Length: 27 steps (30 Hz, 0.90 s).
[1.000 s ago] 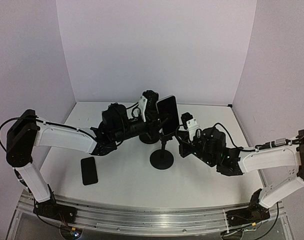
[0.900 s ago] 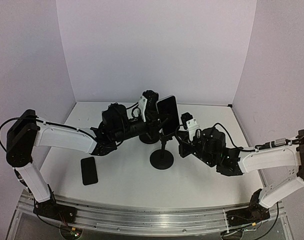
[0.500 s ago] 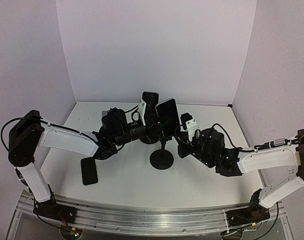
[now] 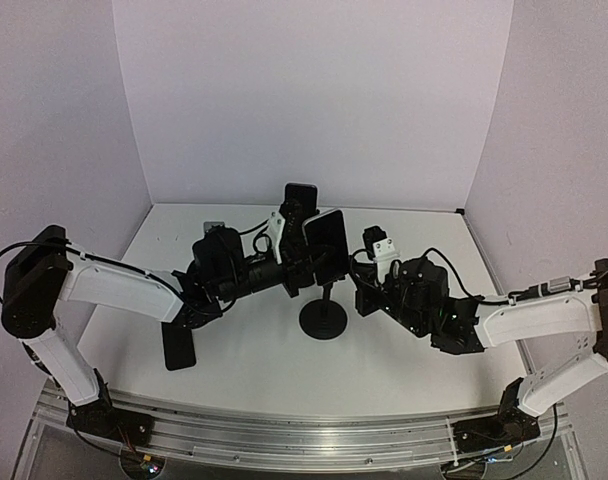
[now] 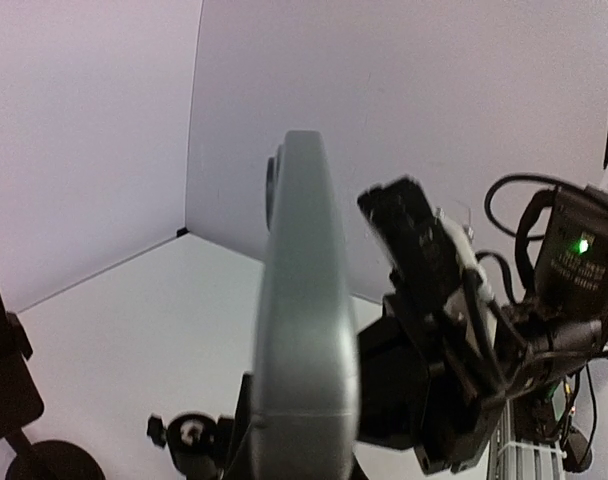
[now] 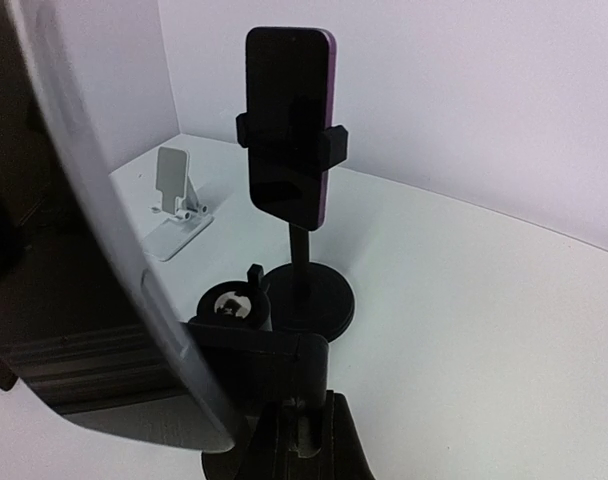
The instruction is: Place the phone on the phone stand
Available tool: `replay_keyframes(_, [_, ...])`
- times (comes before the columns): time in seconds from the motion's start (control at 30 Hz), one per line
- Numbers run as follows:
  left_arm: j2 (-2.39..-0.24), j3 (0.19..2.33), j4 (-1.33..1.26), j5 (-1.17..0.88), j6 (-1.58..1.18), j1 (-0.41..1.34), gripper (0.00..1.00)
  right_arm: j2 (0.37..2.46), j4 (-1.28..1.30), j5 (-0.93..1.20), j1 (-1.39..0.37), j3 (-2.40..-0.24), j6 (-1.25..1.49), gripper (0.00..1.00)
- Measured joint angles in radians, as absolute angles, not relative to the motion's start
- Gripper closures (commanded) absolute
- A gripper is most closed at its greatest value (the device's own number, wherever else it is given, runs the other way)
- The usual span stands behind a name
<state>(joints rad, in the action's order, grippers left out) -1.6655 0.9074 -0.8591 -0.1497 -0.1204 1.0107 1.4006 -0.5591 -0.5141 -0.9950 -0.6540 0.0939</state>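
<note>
My left gripper (image 4: pixel 300 262) is shut on a dark phone (image 4: pixel 326 243) and holds it upright just above the black round-based phone stand (image 4: pixel 323 320). In the left wrist view the phone (image 5: pixel 304 300) shows edge-on, grey, and hides my fingers. My right gripper (image 4: pixel 364 283) is beside the stand's top, on its right. In the right wrist view it (image 6: pixel 309 432) is shut on the stand's black holder bracket (image 6: pixel 264 352), and the held phone's silver edge (image 6: pixel 114 250) fills the left side.
A second black stand (image 4: pixel 302 275) stands just behind with a phone (image 6: pixel 289 120) clamped in it. A small white folding stand (image 6: pixel 174 200) sits at the back left. Another dark phone (image 4: pixel 178 345) lies flat on the table under my left arm.
My left arm has drawn back to the left and brought the phone lower and a little left, closer over the stand. The right arm has hardly moved.
</note>
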Motion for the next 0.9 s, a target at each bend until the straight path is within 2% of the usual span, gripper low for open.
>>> replay_keyframes(0.27, [-1.668, 0.849, -0.787, -0.166, -0.119, 1.007, 1.00, 1.397, -0.558, -0.542, -0.988, -0.652, 0.113, 1.00])
replay_keyframes(0.4, [-1.671, 0.850, -0.800, -0.241, -0.104, 0.997, 1.00, 1.396, -0.557, -0.541, -0.987, -0.652, 0.113, 1.00])
replay_keyframes(0.63, [-1.671, 0.899, -0.890, -0.405, -0.112, 0.995, 1.00, 1.396, -0.556, -0.532, -0.987, -0.652, 0.114, 1.00])
replay_keyframes(0.9, [-1.740, 0.975, -1.070, -0.378, -0.053, 0.987, 1.00, 1.396, -0.556, -0.530, -0.987, -0.652, 0.125, 1.00])
